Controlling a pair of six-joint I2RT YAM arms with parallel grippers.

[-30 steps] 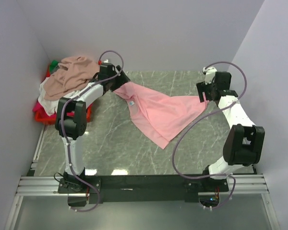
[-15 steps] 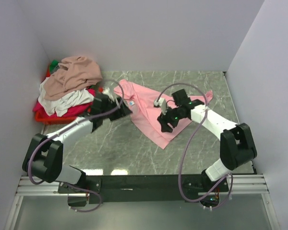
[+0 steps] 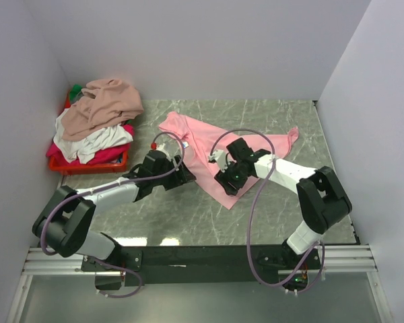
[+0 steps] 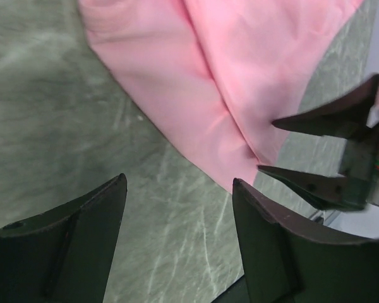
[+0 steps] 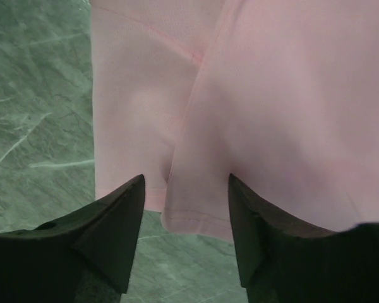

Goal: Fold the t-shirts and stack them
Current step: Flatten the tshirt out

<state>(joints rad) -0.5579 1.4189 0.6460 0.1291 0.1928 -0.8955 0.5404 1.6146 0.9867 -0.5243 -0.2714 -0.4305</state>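
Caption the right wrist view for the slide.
Right claw, jaws apart, over the hem of the light pink cloth t-shirt lying on the green marbled table.

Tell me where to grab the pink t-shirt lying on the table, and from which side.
Pinch the pink t-shirt at its near hem corner, coming down from above: it lies flat on the table, and its layers end there in a free edge. The open right hand hovers over that spot.

The pink t-shirt (image 3: 200, 156) is made of soft, matt cloth; the table (image 3: 161, 208) is finished in a smooth, faintly glossy marbled surface.
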